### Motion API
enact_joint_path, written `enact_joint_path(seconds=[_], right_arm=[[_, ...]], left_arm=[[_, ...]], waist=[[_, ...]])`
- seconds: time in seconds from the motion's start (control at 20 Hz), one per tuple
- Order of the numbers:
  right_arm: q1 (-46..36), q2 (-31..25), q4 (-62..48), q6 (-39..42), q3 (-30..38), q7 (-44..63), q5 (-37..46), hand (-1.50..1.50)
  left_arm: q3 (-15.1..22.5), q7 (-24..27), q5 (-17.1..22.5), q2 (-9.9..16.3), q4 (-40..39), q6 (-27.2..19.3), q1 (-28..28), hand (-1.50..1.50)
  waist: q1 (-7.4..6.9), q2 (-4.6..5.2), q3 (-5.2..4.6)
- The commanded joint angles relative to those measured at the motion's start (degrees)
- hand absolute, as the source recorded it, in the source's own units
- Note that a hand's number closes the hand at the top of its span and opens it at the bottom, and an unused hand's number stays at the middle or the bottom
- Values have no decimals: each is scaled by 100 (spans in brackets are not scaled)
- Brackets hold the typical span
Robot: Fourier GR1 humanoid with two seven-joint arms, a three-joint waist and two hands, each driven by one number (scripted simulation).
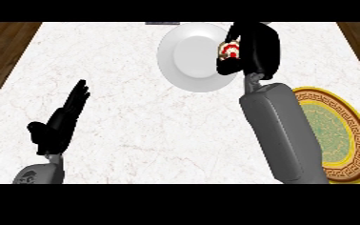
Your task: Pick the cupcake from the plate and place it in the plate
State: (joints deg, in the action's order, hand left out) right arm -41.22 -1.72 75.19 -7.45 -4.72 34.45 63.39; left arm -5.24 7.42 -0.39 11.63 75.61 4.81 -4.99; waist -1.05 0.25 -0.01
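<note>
Already the right hand [255,47] curls round the cupcake [229,51] over the white plate's [184,57] right rim; the gold plate [337,133] lies nearer, beside that forearm, while the left hand [62,119] rests open

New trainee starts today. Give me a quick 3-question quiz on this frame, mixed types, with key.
1. True or false: the right hand is curled round the cupcake.
2. The cupcake is over the rim of which plate? A) white plate B) gold-rimmed plate
3. Fill in: the left hand rests open, fingers ____.

Key: 1 true; 2 A; 3 straight.
</note>
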Motion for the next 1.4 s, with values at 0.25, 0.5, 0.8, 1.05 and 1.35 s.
enact_joint_path(seconds=[0.25, 0.5, 0.8, 1.05, 1.35], right_arm=[[-1610, 170, -3180, -1487, 520, -673, -337, 150], [-1546, 172, -3633, -2863, 873, -720, -1120, 150], [-2447, 172, -5105, -3246, 974, -412, -1487, -150], [-2209, 172, -5025, -4065, 1181, -1287, -2316, -150], [-1594, 172, -3990, -4488, 1768, -2622, -3560, -150]], left_arm=[[250, -151, -261, -344, 88, -297, -25, 0], [231, -188, -178, -194, 163, -66, -110, 0], [165, -160, -122, -122, 245, 24, -113, 0], [162, -173, -149, -183, 186, -41, -198, 0], [15, -91, 16, -21, 88, 194, -52, 0]], waist=[[-91, 43, 2], [-224, 85, 11], [-277, 90, 5], [-267, 92, 9], [-108, 47, 19]])
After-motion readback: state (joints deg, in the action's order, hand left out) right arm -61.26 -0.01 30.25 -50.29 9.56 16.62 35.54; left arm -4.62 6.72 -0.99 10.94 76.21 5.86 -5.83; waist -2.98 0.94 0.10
